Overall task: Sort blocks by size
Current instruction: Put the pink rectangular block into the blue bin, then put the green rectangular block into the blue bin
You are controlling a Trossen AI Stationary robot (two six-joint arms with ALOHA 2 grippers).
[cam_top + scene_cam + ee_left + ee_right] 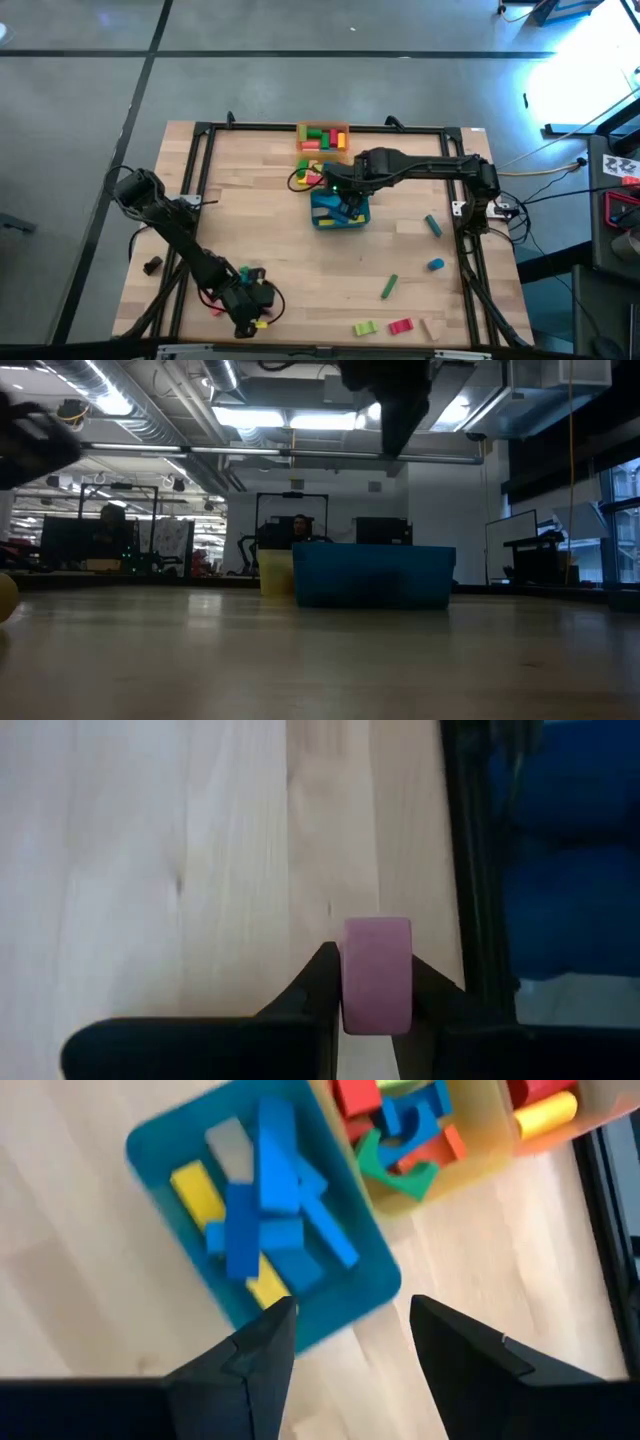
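Observation:
My left gripper is shut on a pink block near the table's near-left corner, where it also shows in the high view. My right gripper is open and empty above the teal tray, over its rim. That tray holds blue and yellow bars. The yellow tray holds red, blue, green and orange pieces. The orange tray holds red, green and yellow blocks. Loose blocks lie at the near right: a green bar, a blue cylinder and a teal bar. My left gripper pinches the pink block between its two fingers, one on each of two opposite sides. The block's end stands out past the fingertips, over the wooden table top. I cannot tell whether it touches the table.
A yellow-green block, a red one and a tan one lie by the near edge. A green block, a yellow one and a red one lie around my left gripper. A black frame rims the table.

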